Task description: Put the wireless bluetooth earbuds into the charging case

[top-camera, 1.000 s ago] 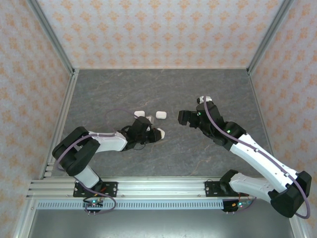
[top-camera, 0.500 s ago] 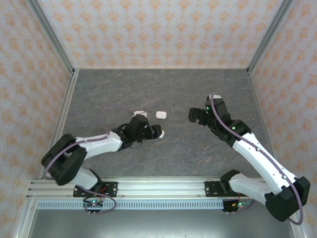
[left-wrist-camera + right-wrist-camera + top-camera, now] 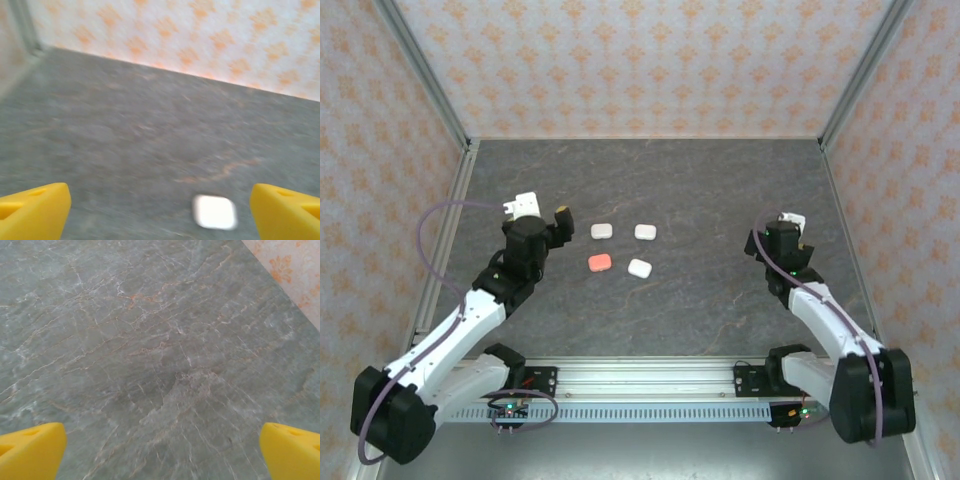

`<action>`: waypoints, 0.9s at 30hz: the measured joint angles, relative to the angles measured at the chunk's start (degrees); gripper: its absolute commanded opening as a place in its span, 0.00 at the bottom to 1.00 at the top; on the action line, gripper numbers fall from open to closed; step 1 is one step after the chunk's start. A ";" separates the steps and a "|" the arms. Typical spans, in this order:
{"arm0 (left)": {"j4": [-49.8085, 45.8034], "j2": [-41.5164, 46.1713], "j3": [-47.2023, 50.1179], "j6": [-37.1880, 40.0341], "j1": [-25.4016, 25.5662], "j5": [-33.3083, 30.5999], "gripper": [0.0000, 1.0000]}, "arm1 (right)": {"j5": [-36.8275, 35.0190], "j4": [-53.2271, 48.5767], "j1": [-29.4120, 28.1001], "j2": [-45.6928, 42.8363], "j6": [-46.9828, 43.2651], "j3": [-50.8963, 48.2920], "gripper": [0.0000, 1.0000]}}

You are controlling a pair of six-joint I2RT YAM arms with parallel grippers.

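— Where do the charging cases lie?
— Mid-worktop (image 3: 710, 190): three white charging cases (image 3: 645, 231) and a coral-pink case (image 3: 600, 262), between the arms, touching neither
— And the jaws?
— Left jaws gape empty, one blurred white case ahead; right jaws gape empty over bare stone

Overhead view, tally. Small rounded cases on the grey table (image 3: 720, 300): four, clustered left of centre. White: three, namely upper-left white case (image 3: 602, 230), upper-right white case (image 3: 645, 231) and lower-right white case (image 3: 639, 268). Coral-pink: one, the coral-pink case (image 3: 600, 262), lower left of the cluster. Robot arms: two, left arm (image 3: 460, 320) and right arm (image 3: 830, 325).
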State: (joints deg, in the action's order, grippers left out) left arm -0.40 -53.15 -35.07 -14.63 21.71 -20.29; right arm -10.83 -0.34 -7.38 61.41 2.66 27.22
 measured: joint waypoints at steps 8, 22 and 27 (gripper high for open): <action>9.84 -4.20 10.05 10.10 -9.33 -3.78 0.94 | 0.79 30.75 0.09 12.57 -5.70 -9.35 0.99; 36.13 -19.28 17.55 17.35 -15.50 11.21 0.95 | 11.21 44.94 7.56 25.75 -6.34 -3.72 0.99; 44.30 -28.39 17.16 17.75 -16.33 14.58 0.96 | 12.59 44.48 7.78 25.75 -5.86 -3.43 0.99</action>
State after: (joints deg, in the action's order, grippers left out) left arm 43.90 -81.54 -17.91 3.11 5.39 -5.72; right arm 1.76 44.14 0.40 87.15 -3.20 23.79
